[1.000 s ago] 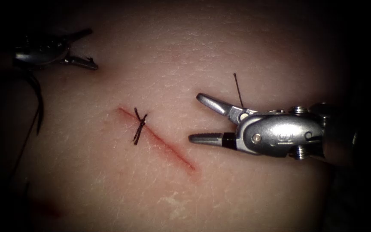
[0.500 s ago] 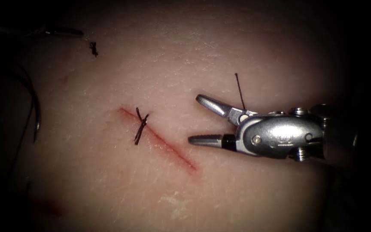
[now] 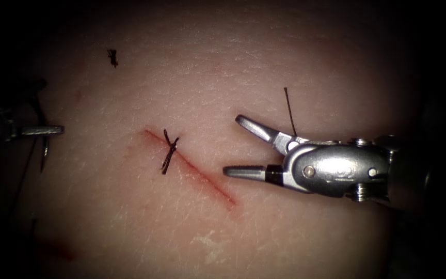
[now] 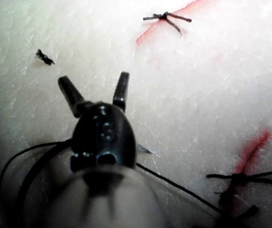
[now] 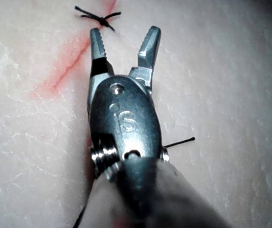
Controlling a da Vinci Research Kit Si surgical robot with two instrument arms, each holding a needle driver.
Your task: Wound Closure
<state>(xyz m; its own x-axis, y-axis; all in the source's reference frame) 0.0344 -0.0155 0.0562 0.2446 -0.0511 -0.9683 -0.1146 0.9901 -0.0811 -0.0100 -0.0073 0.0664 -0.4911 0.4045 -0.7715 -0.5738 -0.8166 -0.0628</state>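
- A slanted red cut (image 3: 189, 166) runs across the pale pink tissue (image 3: 264, 62), from upper left down to lower right in the endoscope view.
- A dark knotted stitch (image 3: 169, 151) with short cut ends crosses the cut near its upper end.
- The right arm's silver needle driver (image 3: 237, 145) lies on the right side of the cut, with its tips just beside the cut's lower half. Its two toothed jaws stand spread wide apart and grip nothing.
- A thin dark strand of thread (image 3: 290, 111) rises from behind this tool's hinge, standing up over the tissue.
- A small dark cut scrap of thread (image 3: 112, 57) lies loose on the tissue, well apart from the cut, up and to the left.
- The left arm's dark needle driver (image 4: 95, 92) is far to the left of the cut. In its wrist view the two jaws stand parted and hold nothing.
- Beside that tool a thin dark curved needle (image 3: 44, 150) hangs near the tissue's left edge, and long dark thread (image 4: 178, 185) trails past the tool's body. Whether the needle's point enters the tissue cannot be told.
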